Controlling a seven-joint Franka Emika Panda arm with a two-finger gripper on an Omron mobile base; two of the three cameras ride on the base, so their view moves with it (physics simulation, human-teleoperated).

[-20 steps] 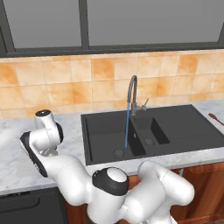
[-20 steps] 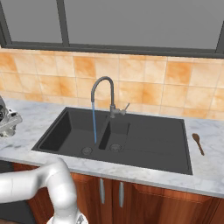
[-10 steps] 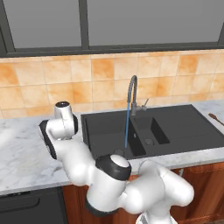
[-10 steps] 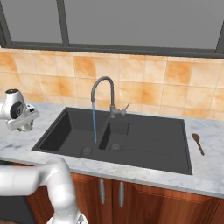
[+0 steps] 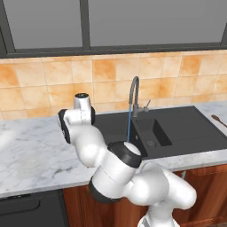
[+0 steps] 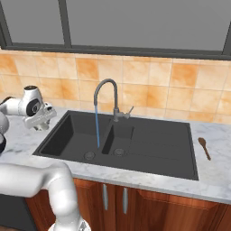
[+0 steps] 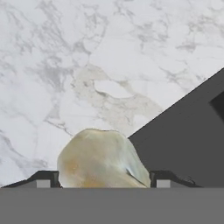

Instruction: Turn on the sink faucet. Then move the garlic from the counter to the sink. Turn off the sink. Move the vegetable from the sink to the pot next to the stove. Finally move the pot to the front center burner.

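My gripper (image 7: 103, 179) is shut on the garlic (image 7: 101, 159), a lumpy cream-white bulb wedged between the two dark fingertips (image 7: 43, 179). Below it lies the white marble counter (image 7: 109, 52), with the black sink's rim (image 7: 188, 140) at the right. In the right base view the gripper (image 6: 43, 118) hangs just over the counter at the sink's (image 6: 153, 144) left edge. The sink faucet (image 6: 106, 88) stands behind the basins, and a thin blue stream of water (image 6: 97, 128) runs from it into the wide bowl. The pot and the stove are out of view.
A wooden spoon (image 6: 204, 146) lies on the counter to the right of the sink. An orange tiled wall and a window stand behind the faucet (image 5: 133, 95). My own white arm (image 5: 115, 168) takes up the front of the left base view.
The arm has swung to the right along the counter, carrying the garlic from the far left up to the sink's left edge. The water keeps running.
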